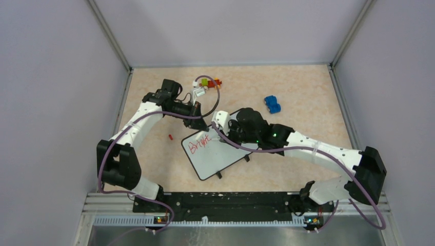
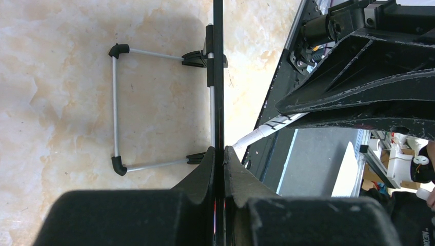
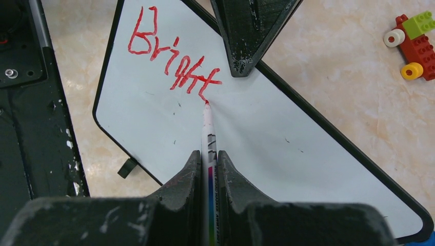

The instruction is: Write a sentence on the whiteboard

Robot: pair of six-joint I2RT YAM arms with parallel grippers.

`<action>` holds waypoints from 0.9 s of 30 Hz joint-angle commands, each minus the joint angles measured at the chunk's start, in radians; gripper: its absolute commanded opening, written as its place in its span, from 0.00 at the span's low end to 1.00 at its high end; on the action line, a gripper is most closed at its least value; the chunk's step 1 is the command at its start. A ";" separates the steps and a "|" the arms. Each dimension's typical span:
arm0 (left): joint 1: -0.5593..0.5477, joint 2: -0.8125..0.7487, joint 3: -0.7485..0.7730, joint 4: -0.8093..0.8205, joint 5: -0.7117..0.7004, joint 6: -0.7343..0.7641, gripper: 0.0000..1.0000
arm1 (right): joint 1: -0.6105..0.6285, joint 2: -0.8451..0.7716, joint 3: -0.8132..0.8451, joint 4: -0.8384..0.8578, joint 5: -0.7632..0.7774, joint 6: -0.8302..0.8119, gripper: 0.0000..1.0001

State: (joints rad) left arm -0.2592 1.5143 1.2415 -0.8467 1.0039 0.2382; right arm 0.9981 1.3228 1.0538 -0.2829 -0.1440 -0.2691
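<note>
The small white rectangular whiteboard (image 1: 220, 156) with its thin dark frame and rounded corners sits on the beige marbled table (image 1: 308, 92), a little way in from the arms' bases and turned at a slant to the table's edges. Small black clip feet show along its nearer long side.

The right pincer (image 3: 208, 156) comes in over the board's white face. Its two dark fingers are pressed together on a thin white marker (image 3: 209, 128), which runs out straight ahead between them. The marker's red tip touches the board just under the last letter of the sentence (image 3: 172, 64). The red handwriting reads roughly "Bright" in a single line, near the board's far left corner.

Just beyond the writing, the left pincer (image 2: 219, 154) is clamped on the board's far edge, one finger on each face. From that wrist the board shows edge-on as a thin dark strip running away from the fingers. A silver wire stand (image 2: 115, 102) with black corner pieces juts from one face of it, over the table. The two pincers are close to each other, both near the end of the writing.

Left of the board, apart from it, lies a small red cap (image 1: 170, 137). Farther back stands a small blue toy car (image 1: 272, 104), and farthest, towards the back wall, sits a cluster of red, green, yellow and white toy bricks (image 1: 208, 83).
</note>
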 commanded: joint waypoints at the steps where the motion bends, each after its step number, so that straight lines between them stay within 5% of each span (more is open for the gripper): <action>1: -0.009 -0.002 -0.003 -0.034 0.021 0.013 0.00 | -0.005 -0.050 0.047 0.005 -0.013 -0.012 0.00; 27: -0.009 -0.008 -0.007 -0.034 0.022 0.016 0.00 | -0.022 0.001 0.054 0.028 0.036 -0.027 0.00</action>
State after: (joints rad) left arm -0.2592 1.5143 1.2415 -0.8467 1.0046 0.2386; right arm 0.9920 1.3186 1.0630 -0.2764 -0.1253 -0.2848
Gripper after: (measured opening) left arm 0.080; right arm 0.095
